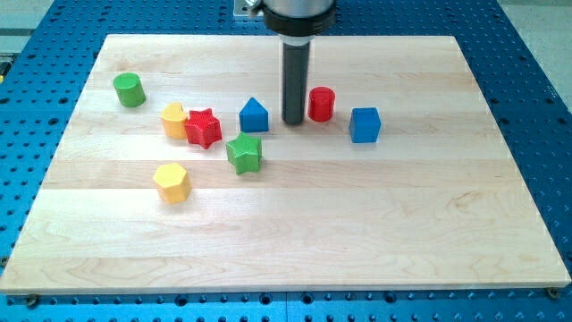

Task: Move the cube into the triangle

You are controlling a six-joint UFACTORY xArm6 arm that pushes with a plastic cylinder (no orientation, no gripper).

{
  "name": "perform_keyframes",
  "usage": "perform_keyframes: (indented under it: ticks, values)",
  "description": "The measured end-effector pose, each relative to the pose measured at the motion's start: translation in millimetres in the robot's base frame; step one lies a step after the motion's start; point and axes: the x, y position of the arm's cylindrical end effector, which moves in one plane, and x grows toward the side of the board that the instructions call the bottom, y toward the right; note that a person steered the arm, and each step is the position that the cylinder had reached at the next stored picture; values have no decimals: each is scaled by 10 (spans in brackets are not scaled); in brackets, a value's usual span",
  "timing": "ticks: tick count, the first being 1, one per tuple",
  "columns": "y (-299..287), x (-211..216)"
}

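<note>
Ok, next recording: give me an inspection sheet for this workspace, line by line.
Surface: pale wooden board, lying on a blue perforated table.
Job's things: blue cube at the view's right; blue triangle-topped block near the centre, the two apart.
Clutter: red cylinder, red star, green star, green cylinder, yellow block touching the red star, yellow hexagon.
Grippers: none; my tip sits between the blue triangle-topped block and the red cylinder.
Cables: nothing seen.
Surroundings: pale grey surface and a dark object at the left edge, beyond the blue perforated table.
</note>
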Motion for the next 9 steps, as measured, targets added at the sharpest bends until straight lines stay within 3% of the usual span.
perform_keyframes:
  ticks: [2,3,4,6,7,8,9]
  values:
    - [-904,233]
    - [-1112,160]
    - [-881,249]
    - [1675,588]
    - [2047,365]
    - [1783,144]
    - [754,238]
